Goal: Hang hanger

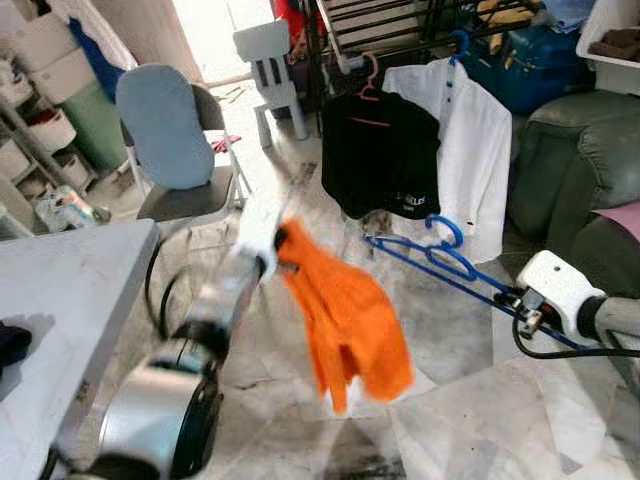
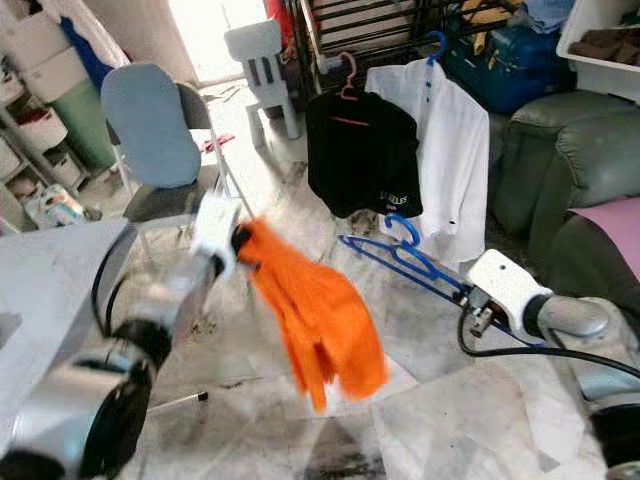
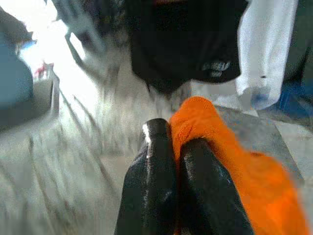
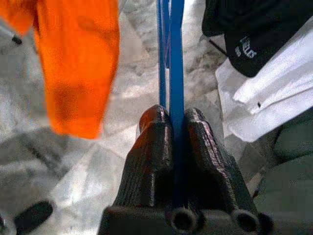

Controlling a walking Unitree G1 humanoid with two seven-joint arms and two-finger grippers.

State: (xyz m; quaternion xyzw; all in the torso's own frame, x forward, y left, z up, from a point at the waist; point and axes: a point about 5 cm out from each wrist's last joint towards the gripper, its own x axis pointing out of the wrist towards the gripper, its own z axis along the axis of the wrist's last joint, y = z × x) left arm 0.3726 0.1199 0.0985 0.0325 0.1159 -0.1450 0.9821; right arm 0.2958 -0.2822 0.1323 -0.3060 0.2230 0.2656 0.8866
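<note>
My left gripper [image 1: 280, 243] is raised in front of me and shut on an orange garment [image 1: 347, 318] that hangs from it, blurred by motion; the left wrist view has its black fingers [image 3: 159, 171] pinching the orange cloth [image 3: 230, 161]. To the right, my right gripper [image 1: 505, 297] is shut on the bar of a blue hanger [image 1: 440, 258], whose hook points toward the rack. In the right wrist view the blue hanger [image 4: 171, 58] runs straight out between the fingertips [image 4: 156, 127]. A black shirt [image 1: 380, 155] on a pink hanger and a white shirt [image 1: 470, 150] hang on the dark rack [image 1: 335, 40] beyond.
A grey table [image 1: 70, 290] stands at my left. Behind it are a chair with a blue back [image 1: 165, 125] and a small white child's chair [image 1: 272, 60]. A dark green sofa [image 1: 575, 150] fills the right side. The floor is marble tile.
</note>
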